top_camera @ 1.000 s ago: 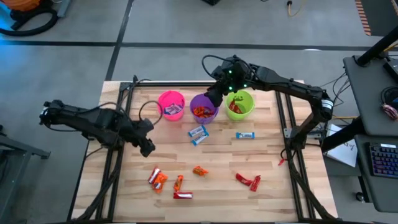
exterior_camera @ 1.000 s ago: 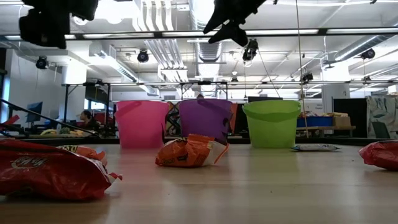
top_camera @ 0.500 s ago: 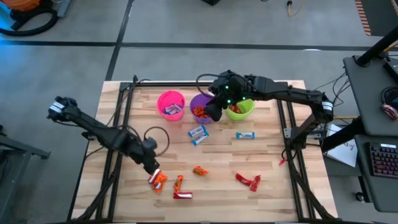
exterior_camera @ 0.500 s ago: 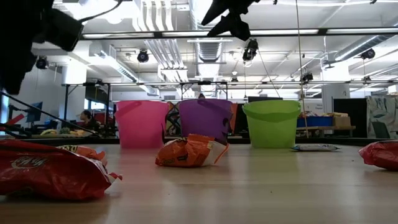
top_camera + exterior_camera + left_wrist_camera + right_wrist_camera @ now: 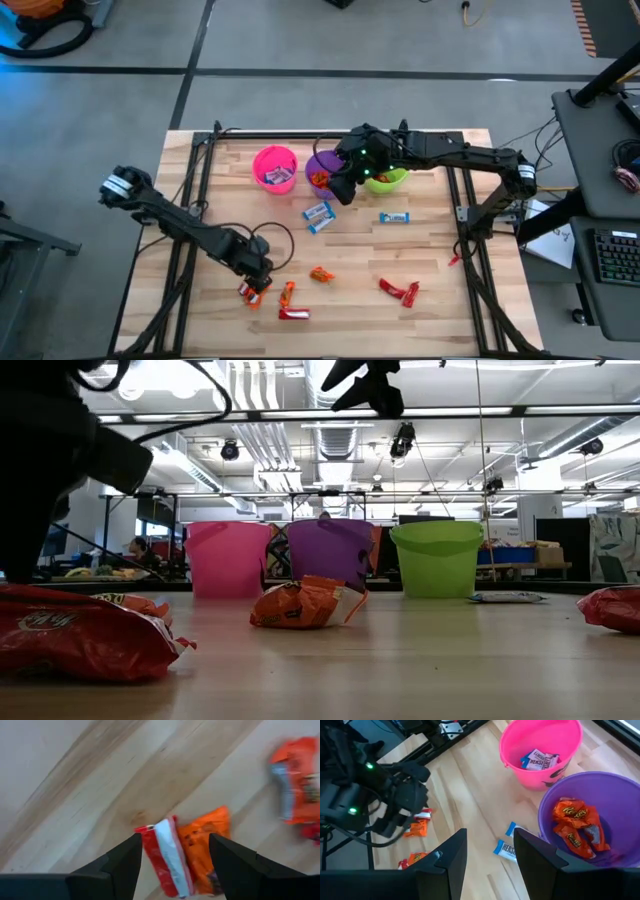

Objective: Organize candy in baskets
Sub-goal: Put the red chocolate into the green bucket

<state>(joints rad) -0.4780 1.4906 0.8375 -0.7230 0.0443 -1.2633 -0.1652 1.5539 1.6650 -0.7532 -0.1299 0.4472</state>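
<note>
Inside purple basket (image 5: 600,795): orange candy (image 5: 575,827) (right wrist and high views).

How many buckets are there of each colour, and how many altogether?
Pink bucket: 1
Purple bucket: 1
Green bucket: 1
Total: 3 buckets

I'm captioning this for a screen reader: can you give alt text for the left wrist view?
The left gripper, its two dark fingers open, hangs just over a red candy lying against an orange candy on the wooden table. Another orange-and-red candy lies apart from them, blurred.
</note>
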